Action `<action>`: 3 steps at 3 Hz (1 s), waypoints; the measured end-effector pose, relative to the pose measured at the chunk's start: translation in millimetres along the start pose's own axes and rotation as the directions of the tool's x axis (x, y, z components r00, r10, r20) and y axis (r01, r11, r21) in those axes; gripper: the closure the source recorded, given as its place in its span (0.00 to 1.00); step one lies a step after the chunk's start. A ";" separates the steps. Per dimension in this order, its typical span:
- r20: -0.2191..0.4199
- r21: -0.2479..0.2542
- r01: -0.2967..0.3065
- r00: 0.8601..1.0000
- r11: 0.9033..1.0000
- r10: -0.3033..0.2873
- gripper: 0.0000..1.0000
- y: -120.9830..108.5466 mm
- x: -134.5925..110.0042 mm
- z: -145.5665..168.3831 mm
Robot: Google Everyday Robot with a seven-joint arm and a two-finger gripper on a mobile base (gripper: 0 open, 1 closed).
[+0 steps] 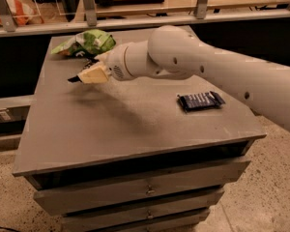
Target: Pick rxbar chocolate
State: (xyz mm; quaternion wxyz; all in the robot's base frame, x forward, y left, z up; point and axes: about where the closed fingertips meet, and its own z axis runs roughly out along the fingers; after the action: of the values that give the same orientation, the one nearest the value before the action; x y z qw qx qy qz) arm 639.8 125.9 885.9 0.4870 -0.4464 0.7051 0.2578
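Note:
My gripper (pixel 91 73) hangs over the left part of the grey cabinet top (pixel 130 129), at the end of the white arm that reaches in from the right. Its cream fingers (pixel 95 74) are shut on the rxbar chocolate (pixel 74 79), a flat black wrapper whose end sticks out to the left of them. The bar is held clear of the top, with a shadow under it. Most of the bar is hidden by the fingers.
A green chip bag (pixel 84 42) lies at the back left, just behind the gripper. A dark blue bar wrapper (pixel 200 100) lies at the right. Drawers (pixel 147 190) are below the top. A railing (pixel 135 21) runs behind.

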 end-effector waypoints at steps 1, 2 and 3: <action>0.096 -0.064 0.000 0.995 0.998 0.006 1.00 -7.1 -11.0 -13.0; 0.116 -0.072 0.060 0.992 0.996 -0.052 1.00 -4.8 -14.8 -12.8; 0.116 -0.072 0.060 0.992 0.996 -0.052 1.00 -4.7 -14.9 -12.7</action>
State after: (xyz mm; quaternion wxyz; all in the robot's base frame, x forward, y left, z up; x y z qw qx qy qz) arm 640.0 119.2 904.9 0.5164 -0.4687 0.6530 0.2954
